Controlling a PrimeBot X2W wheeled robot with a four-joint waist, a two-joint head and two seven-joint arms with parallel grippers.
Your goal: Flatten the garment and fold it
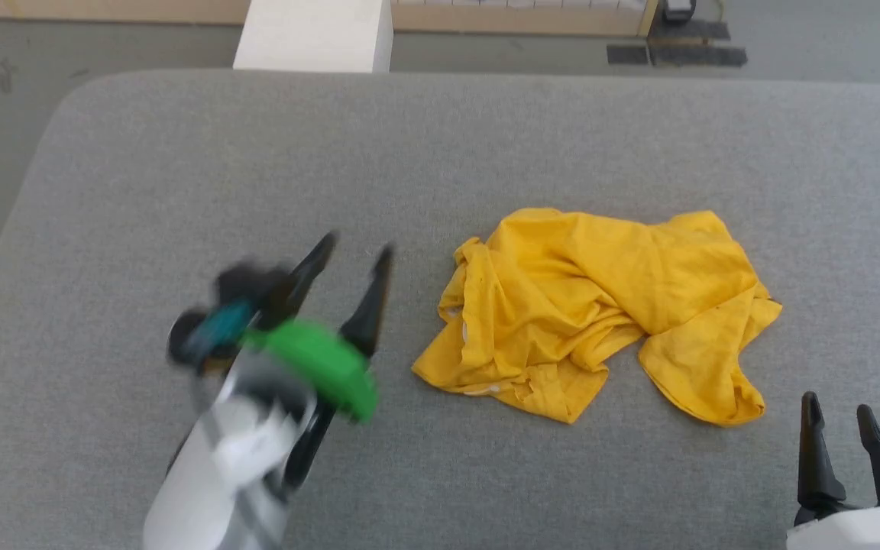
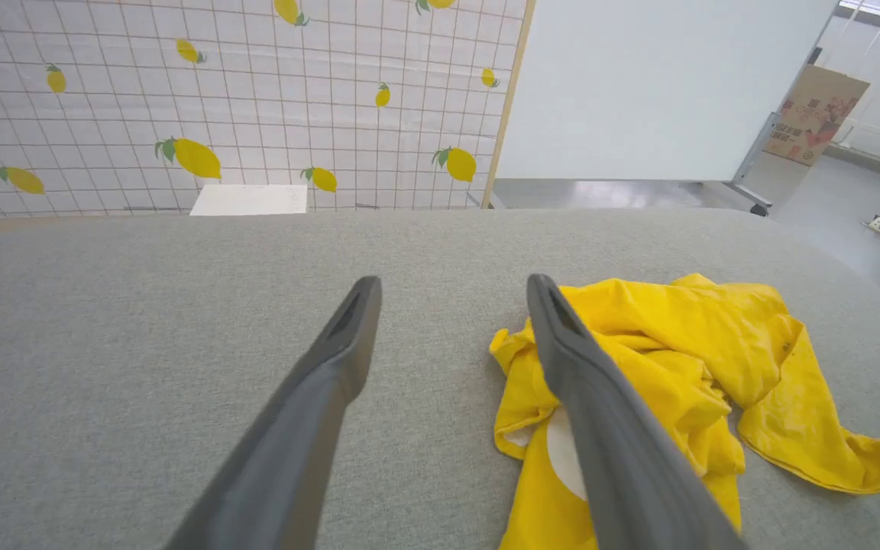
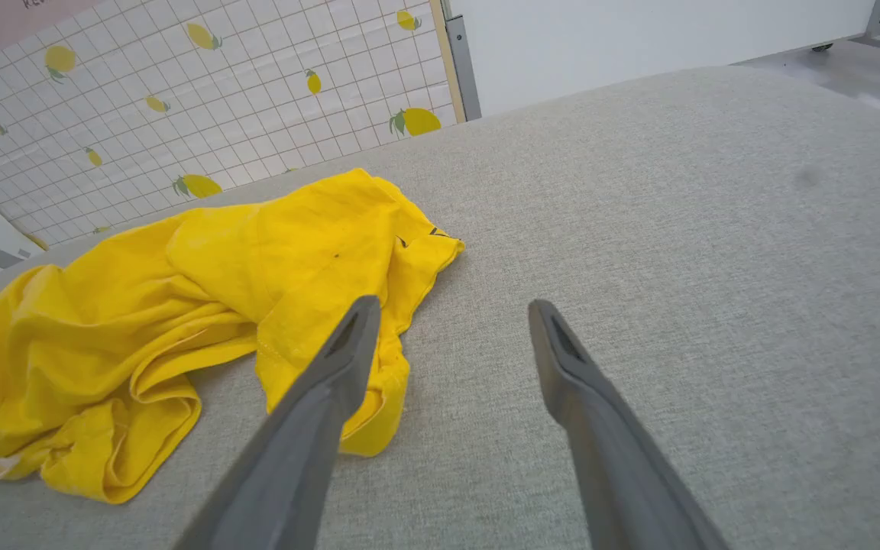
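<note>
The crumpled yellow T-shirt (image 1: 600, 305) is laid right of centre on the grey table (image 1: 180, 153) and is flanked by the left end effector (image 1: 356, 246) and the right end effector (image 1: 837, 405), both held wide open and empty, presumably for grasping its edges.

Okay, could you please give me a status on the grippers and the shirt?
Left gripper open, empty, beside T-shirt. Right gripper open, empty, near its corner. T-shirt crumpled on grey surface, unfolded. Nothing in the way.

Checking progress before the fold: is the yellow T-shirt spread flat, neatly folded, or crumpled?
Crumpled. The T-shirt lies bunched in a heap on the grey surface, with deep creases, overlapping layers and no straight fold edges.
</note>
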